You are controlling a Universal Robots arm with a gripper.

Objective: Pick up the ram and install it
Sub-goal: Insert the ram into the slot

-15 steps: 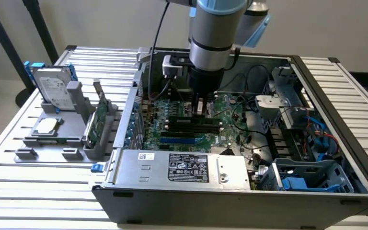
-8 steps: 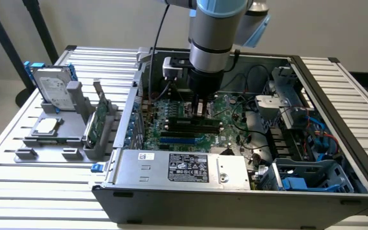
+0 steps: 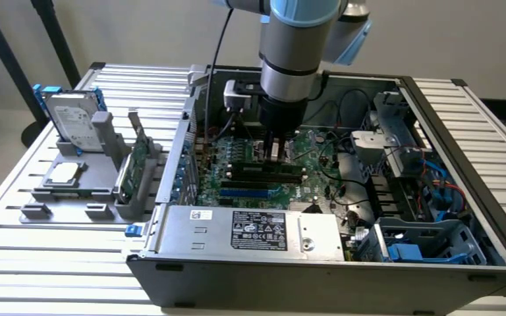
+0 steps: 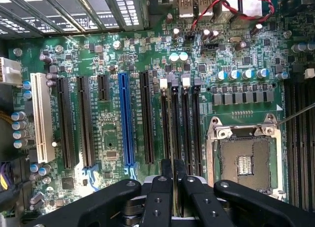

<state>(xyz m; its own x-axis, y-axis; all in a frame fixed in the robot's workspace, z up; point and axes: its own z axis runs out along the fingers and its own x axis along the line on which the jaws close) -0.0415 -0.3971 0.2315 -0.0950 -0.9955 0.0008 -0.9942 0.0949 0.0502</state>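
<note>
Directly above the memory slots (image 4: 181, 123), the ram (image 4: 173, 178) is held edge-on in the gripper (image 4: 173, 169), jaws clenched on it. It is aligned lengthwise with the slots, seemingly so it seats straight.

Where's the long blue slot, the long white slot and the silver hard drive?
blue slot (image 4: 124, 118): wrist view, the middle of its length.
white slot (image 4: 42, 119): wrist view, the middle of its length.
hard drive (image 3: 71, 125): exterior view, its flat labelled face.
</note>
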